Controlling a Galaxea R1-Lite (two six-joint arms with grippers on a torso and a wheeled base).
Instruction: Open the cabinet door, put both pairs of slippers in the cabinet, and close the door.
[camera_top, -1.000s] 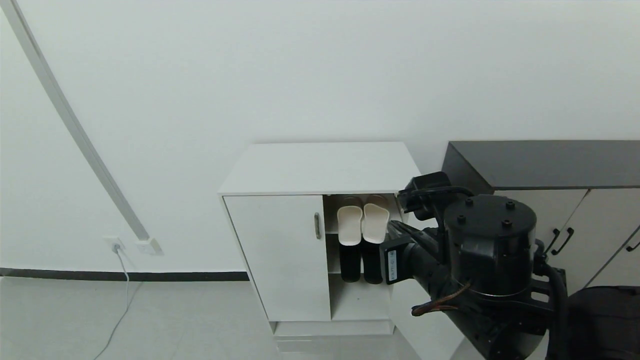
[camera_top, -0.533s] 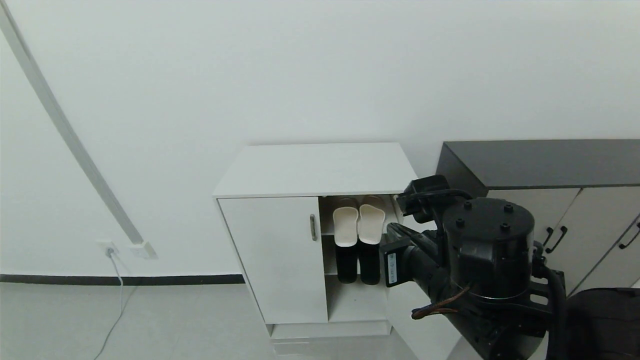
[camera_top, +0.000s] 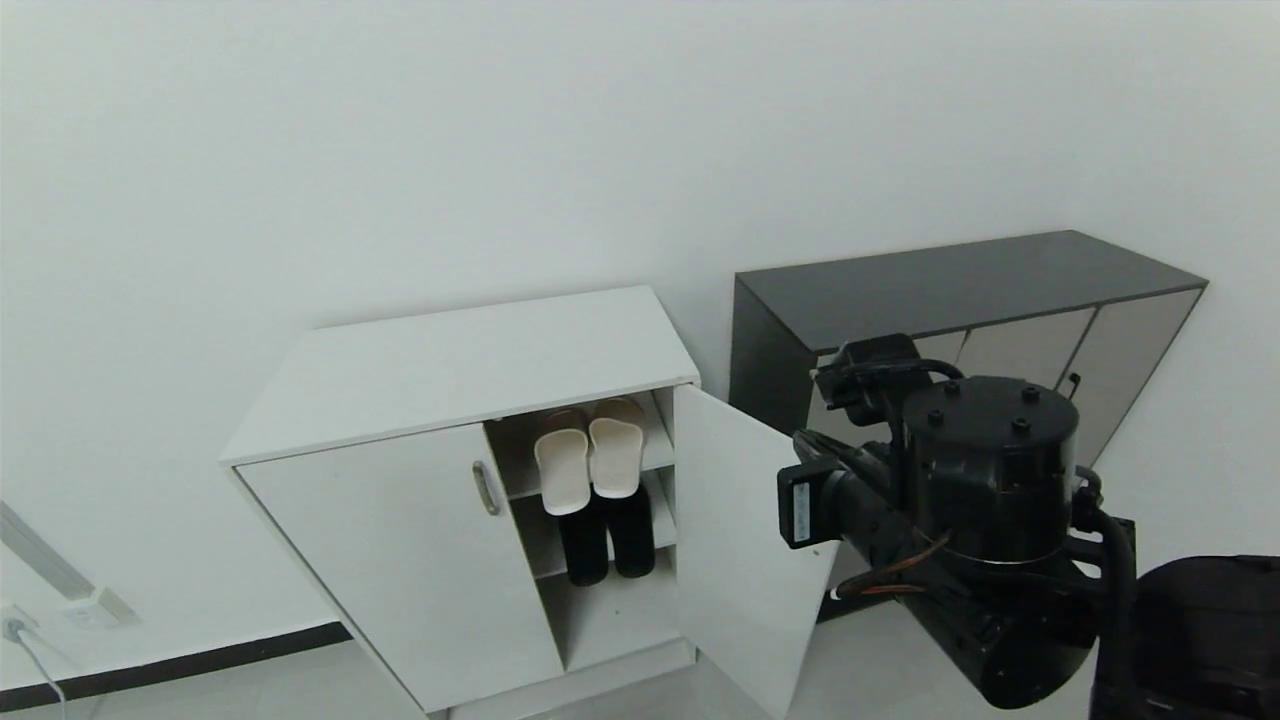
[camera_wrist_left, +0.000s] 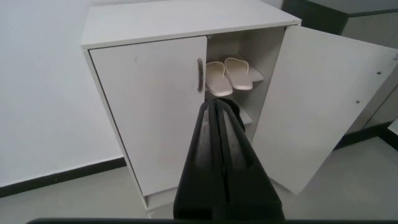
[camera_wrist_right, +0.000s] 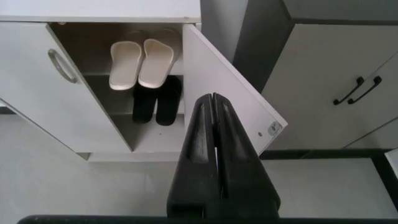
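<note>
At the cabinet (camera_top: 470, 360), the right-hand door (camera_top: 740, 540) stands wide open. Inside the cabinet, white slippers (camera_top: 590, 460) lie on the upper shelf, with black slippers (camera_top: 605, 540) directly beneath. Facing the cabinet, the left gripper (camera_wrist_left: 216, 102) and right gripper (camera_wrist_right: 213, 96) are each pinched closed, holding nothing.

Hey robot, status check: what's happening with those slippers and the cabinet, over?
Left pincer and right pincer shut, empty. Cream slippers and black slippers shelved inside cabinet. Right door open, not yet closed. Grey sideboard stands behind it.
</note>
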